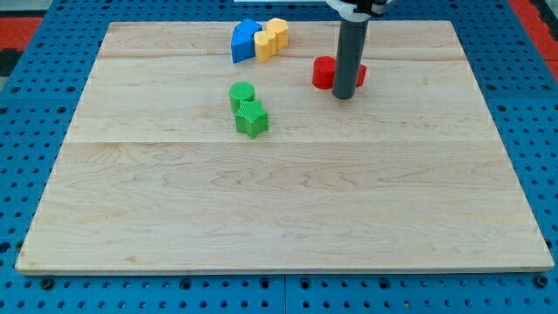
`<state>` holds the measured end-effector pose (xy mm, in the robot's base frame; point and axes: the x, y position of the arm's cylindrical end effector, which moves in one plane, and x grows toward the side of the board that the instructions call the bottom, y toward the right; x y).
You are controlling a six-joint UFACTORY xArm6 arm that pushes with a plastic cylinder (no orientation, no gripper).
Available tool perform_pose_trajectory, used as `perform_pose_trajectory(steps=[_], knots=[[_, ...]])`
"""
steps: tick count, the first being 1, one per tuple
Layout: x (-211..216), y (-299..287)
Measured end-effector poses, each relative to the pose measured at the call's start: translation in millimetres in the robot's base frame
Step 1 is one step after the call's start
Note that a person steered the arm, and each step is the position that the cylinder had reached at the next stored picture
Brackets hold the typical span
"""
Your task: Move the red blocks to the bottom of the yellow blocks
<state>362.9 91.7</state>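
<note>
My tip [344, 96] rests on the board just below the red blocks [326, 73], touching or nearly touching them; the rod hides their middle, so red shows on both its sides and their shapes are unclear. The yellow blocks [272, 37] sit near the view's top, left of the rod and above and to the left of the red ones. They touch the blue blocks [244, 41] on their left side.
A green cylinder [241, 92] and a green star-shaped block [251, 119] stand together left of centre. The wooden board [279, 201] lies on a blue pegboard surface [26, 105] that surrounds its edges.
</note>
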Motion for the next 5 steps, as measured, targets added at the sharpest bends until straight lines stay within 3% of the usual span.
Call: perform_pose_trajectory(steps=[2,5], knots=[[7.8,55.8],[-26.7,54.7]])
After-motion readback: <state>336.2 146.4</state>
